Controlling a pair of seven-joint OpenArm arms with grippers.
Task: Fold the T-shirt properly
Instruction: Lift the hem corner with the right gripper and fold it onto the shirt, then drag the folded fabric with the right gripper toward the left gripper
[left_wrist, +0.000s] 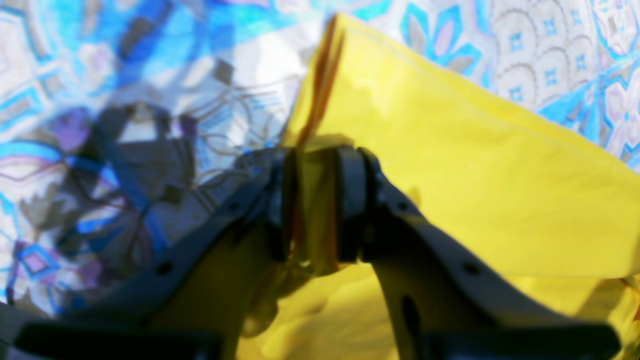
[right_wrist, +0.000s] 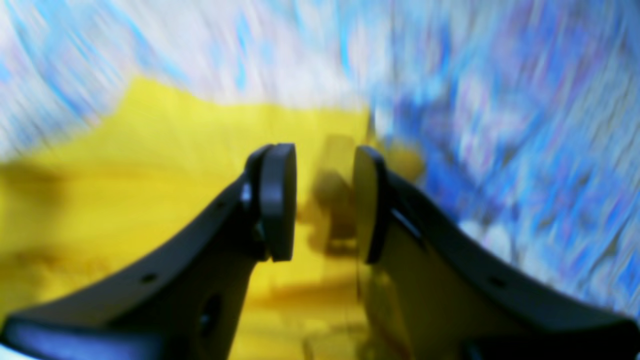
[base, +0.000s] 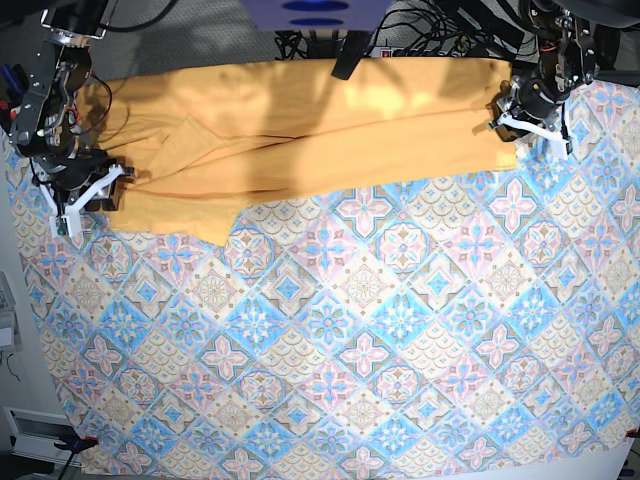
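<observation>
Between the left gripper's (left_wrist: 314, 200) jaws, in the left wrist view, a bunched edge of the yellow T-shirt (left_wrist: 475, 175) is clamped above the patterned tablecloth (left_wrist: 125, 100).

From the right wrist view, the right gripper (right_wrist: 324, 200) is seen with jaws apart, nothing pinched, over blurred shirt fabric.

In the base view, the T-shirt (base: 300, 130) is spread in a band across the tablecloth's (base: 360, 350) far end between both grippers.

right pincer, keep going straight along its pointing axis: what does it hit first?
Most likely the T-shirt: in the wrist view the right pincer stands open with yellow cloth directly ahead between its pads, patterned tablecloth beyond. Motion blur leaves the depth unclear.
</observation>
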